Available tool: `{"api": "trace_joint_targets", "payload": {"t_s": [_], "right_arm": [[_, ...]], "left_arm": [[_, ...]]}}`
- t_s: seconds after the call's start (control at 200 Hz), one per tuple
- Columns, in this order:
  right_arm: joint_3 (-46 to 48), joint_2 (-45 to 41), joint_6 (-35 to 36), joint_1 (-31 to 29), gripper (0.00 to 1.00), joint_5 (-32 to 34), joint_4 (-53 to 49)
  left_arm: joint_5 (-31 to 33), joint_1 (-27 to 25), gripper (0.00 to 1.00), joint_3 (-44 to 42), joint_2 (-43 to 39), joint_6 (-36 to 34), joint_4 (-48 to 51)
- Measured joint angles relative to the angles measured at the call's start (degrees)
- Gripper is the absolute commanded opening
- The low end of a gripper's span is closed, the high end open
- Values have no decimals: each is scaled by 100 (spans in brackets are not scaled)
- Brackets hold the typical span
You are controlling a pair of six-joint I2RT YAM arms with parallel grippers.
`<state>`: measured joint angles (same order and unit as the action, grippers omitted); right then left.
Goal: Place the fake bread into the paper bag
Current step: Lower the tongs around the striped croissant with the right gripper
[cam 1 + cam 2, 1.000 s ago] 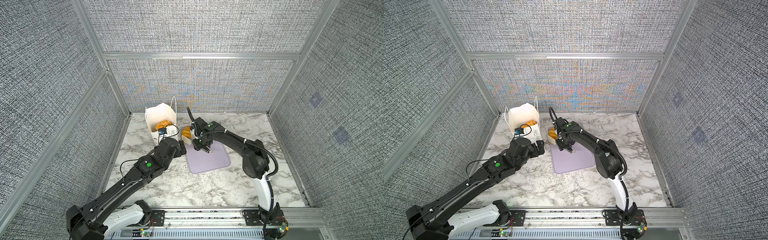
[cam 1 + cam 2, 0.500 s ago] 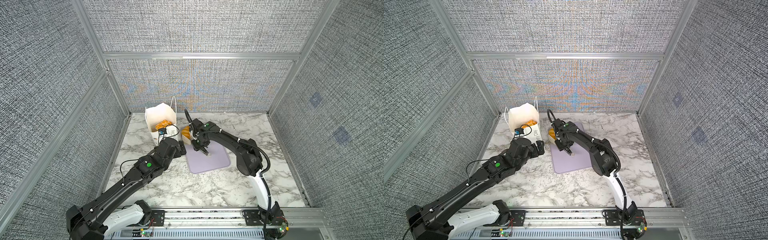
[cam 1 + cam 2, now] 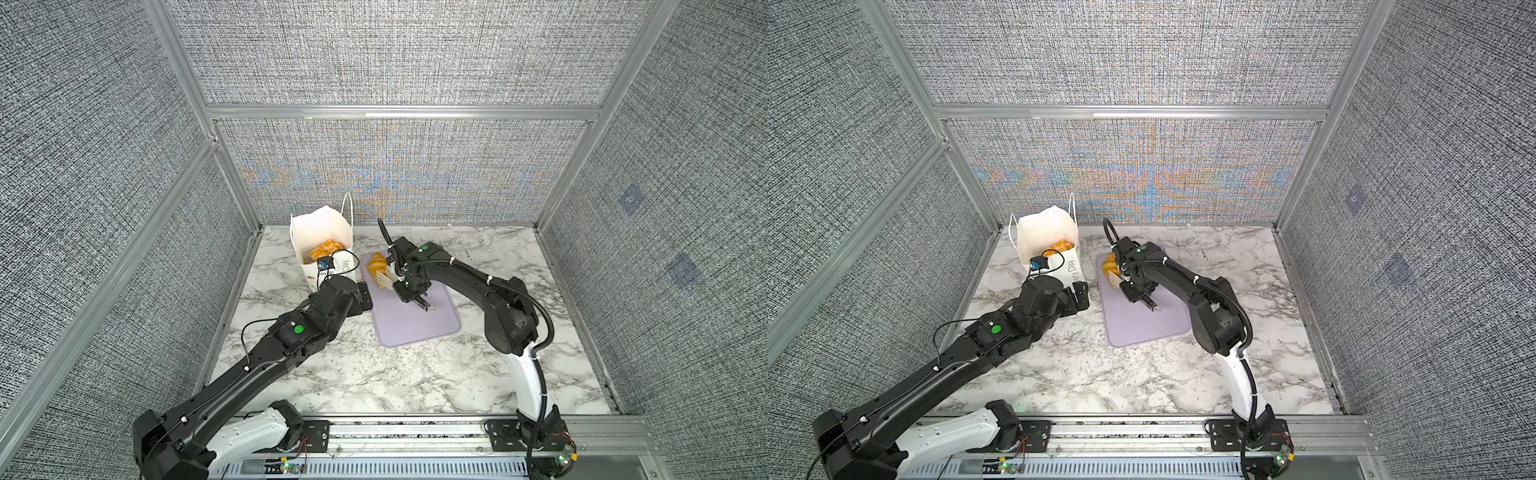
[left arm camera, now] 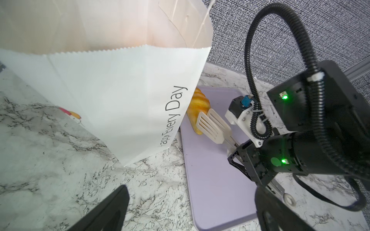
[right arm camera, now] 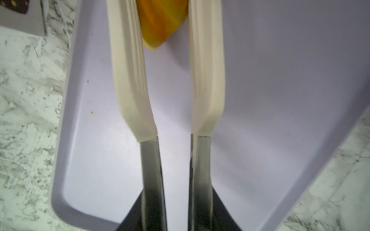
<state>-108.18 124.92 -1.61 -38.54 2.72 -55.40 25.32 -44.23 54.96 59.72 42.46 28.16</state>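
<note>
Both blades of the tongs [image 4: 212, 128] have closed in around the croissant [image 4: 197, 104].

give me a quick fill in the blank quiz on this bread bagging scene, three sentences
1. The cream-bladed metal tongs in the right gripper straddle a golden striped toy croissant lying on the flat lavender ___.
2. The left gripper has its jaws ___.
3. The tall white paper bag, with toy bread inside, carries lettering ending "Every ___".

Missing words: tray; open; Day.
</note>
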Motion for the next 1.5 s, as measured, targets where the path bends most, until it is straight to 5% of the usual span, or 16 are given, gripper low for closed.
{"api": "trace_joint_targets", "payload": {"t_s": [0.3,0.545,1.501], "right_arm": [[1231,-859,907,284,39,39,85],[1364,-1178,1025,437,45,20,105],[807,-592,-404,232,54,-310,240]], "left_arm": [[-28,0,99,20,116,-2,-17],[-144,0,99,44,190,-2,-20],[-278,-219,99,426,811,-151,-13]]}}
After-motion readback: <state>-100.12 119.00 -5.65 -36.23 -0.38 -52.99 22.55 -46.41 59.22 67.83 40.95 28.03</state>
